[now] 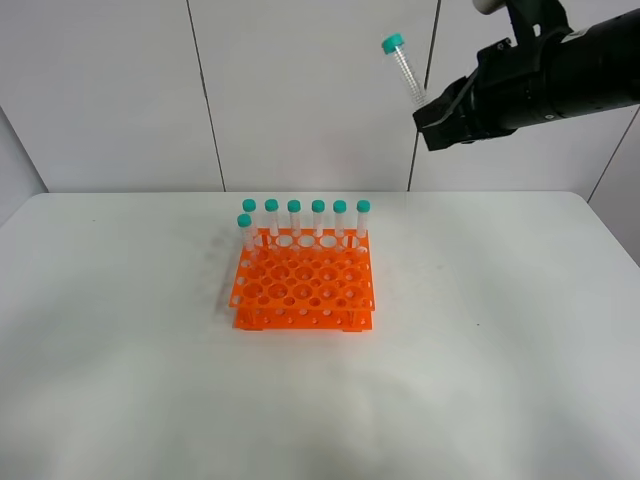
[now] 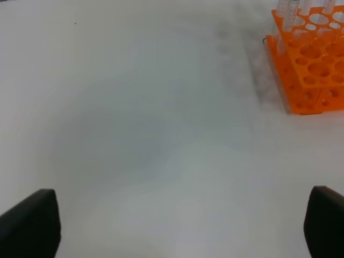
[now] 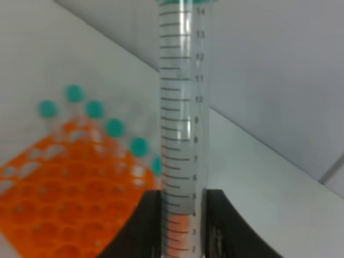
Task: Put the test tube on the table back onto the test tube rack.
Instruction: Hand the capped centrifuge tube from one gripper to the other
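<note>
The test tube point(image 1: 403, 68), clear with a teal cap, is held high in the air at the upper right, cap up and tilted left. My right gripper point(image 1: 425, 112) is shut on its lower end. The right wrist view shows the graduated test tube point(image 3: 181, 107) upright between the black fingers point(image 3: 220, 226) of the right gripper point(image 3: 181, 220). The orange test tube rack point(image 1: 300, 285) stands mid-table, below and left of the tube. My left gripper point(image 2: 183, 226) is open over bare table point(image 2: 134, 107), with nothing between its fingers point(image 2: 29, 223). The rack point(image 2: 312, 59) lies off to one side of it.
Several teal-capped tubes point(image 1: 306, 215) stand in the rack's back row and its far-left column; the same tubes point(image 3: 94, 109) show blurred in the right wrist view. The rack's other holes are vacant. White table point(image 1: 500, 350) surrounds the rack, and a panelled wall is behind.
</note>
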Controlling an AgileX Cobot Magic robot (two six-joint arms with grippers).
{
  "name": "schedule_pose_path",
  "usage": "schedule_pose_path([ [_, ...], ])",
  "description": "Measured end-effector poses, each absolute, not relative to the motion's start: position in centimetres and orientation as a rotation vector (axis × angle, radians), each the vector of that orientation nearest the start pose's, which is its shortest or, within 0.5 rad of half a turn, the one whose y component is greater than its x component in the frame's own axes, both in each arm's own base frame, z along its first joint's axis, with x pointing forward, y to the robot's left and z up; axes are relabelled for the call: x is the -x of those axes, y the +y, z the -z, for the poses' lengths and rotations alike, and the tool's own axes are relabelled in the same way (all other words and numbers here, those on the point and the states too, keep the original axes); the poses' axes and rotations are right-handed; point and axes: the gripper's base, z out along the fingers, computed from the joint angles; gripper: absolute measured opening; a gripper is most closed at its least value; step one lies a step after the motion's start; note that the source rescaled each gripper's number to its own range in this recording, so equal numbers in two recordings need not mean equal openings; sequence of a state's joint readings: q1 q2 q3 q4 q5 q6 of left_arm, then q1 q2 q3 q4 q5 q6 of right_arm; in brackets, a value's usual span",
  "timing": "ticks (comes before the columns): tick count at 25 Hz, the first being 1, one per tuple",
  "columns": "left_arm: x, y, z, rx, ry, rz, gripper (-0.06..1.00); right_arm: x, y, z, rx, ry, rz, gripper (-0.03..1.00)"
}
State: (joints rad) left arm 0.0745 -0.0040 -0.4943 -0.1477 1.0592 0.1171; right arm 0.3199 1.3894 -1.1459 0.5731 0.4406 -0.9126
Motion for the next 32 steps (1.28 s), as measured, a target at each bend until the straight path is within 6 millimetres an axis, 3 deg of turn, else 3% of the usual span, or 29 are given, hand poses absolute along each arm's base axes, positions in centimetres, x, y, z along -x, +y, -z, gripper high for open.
schedule_pose_path([
  [7,0.4,-1.2,-27.7,-0.05,2.036,0.057,1.0,-26.8,15.5,-35.5,0.846,1.78,-0.21,0.26],
  [15,0.4,-1.2,-27.7,-0.05,2.036,0.057,1.0,-22.5,18.1,-31.4,0.889,1.68,-0.252,0.26],
  [25,0.4,-1.2,-27.7,-0.05,2.036,0.057,1.0,-18.6,18.4,-28.3,0.809,1.521,-0.295,0.26],
  [32,0.4,-1.2,-27.7,-0.05,2.036,0.057,1.0,-17.2,17.2,-24.9,0.806,1.548,-0.313,0.26],
])
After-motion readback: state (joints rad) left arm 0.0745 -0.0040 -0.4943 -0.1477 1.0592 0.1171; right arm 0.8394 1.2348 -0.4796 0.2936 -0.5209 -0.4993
